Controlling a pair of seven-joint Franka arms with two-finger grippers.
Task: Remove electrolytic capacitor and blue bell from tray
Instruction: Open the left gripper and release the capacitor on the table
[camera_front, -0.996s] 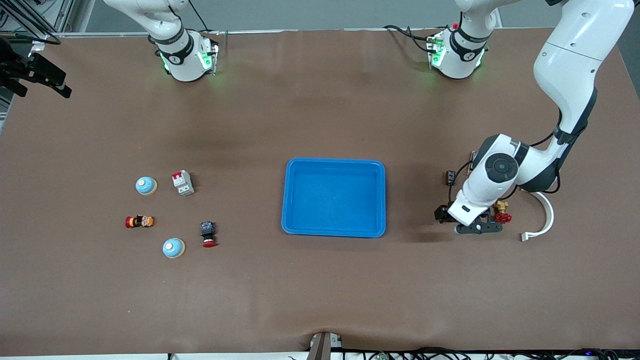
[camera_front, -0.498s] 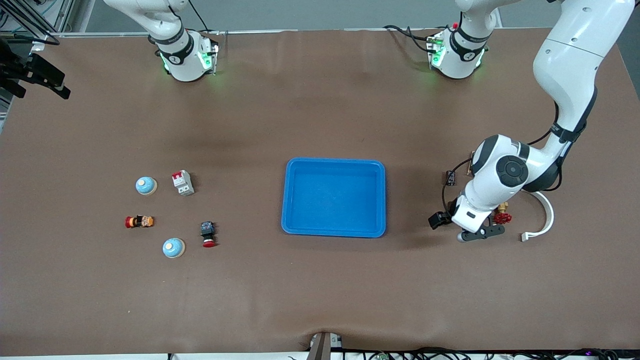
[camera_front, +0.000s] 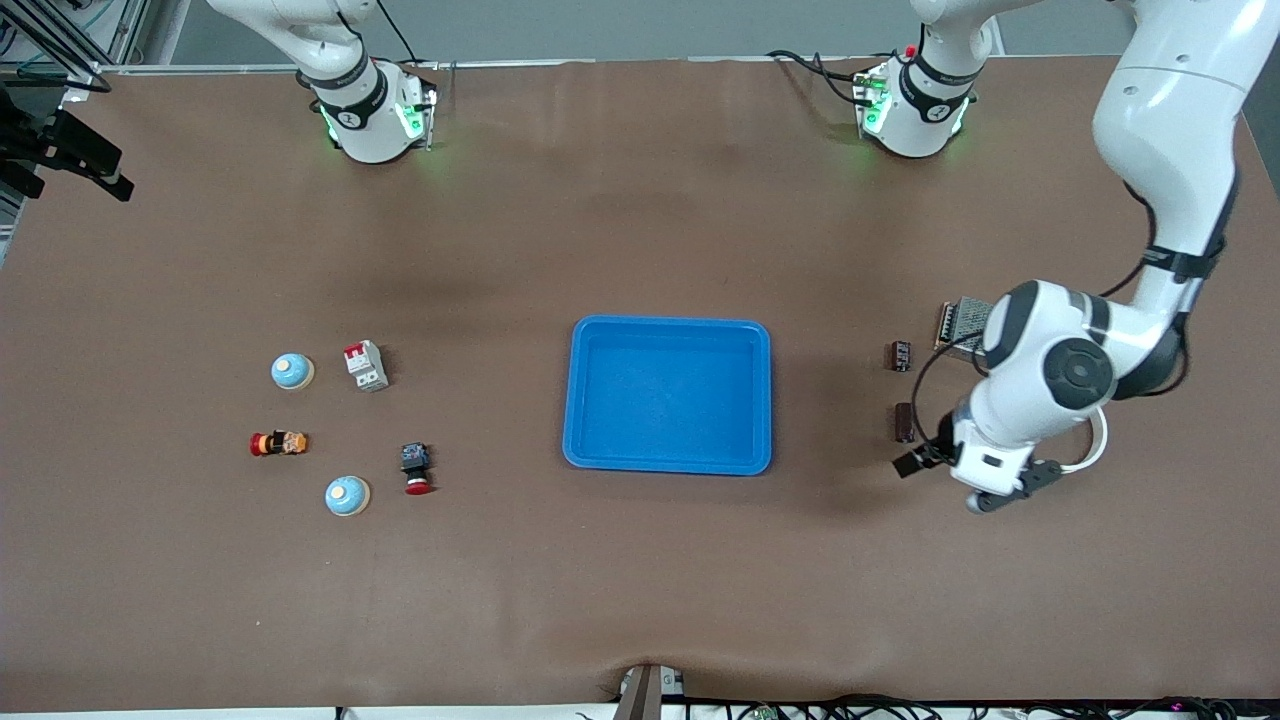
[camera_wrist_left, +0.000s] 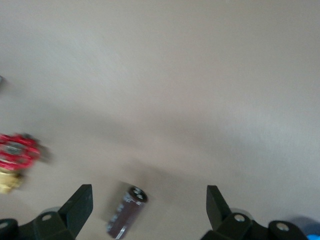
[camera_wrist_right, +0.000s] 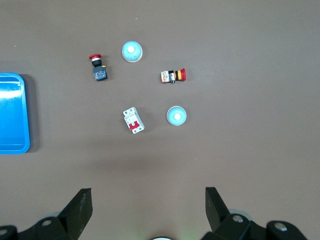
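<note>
Both arms wear glossy white shells with dark grey joint bands. Green lights glow on the round white bases. The left arm (camera_front: 1160, 150) has a black circular cap on its wrist joint and thin black cables looping along it. The left wrist view shows black fingers (camera_wrist_left: 80, 205) with small silver screws.

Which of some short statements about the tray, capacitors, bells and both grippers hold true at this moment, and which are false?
1. The blue tray holds nothing. True.
2. The left gripper is shut on a capacitor. False: it is open, over a capacitor lying on the table.
3. Two bells sit toward the right arm's end of the table. True.
4. The right gripper holds a bell. False: it is open and empty, high above the table.
5. A second capacitor lies in the tray. False: it is on the table.
</note>
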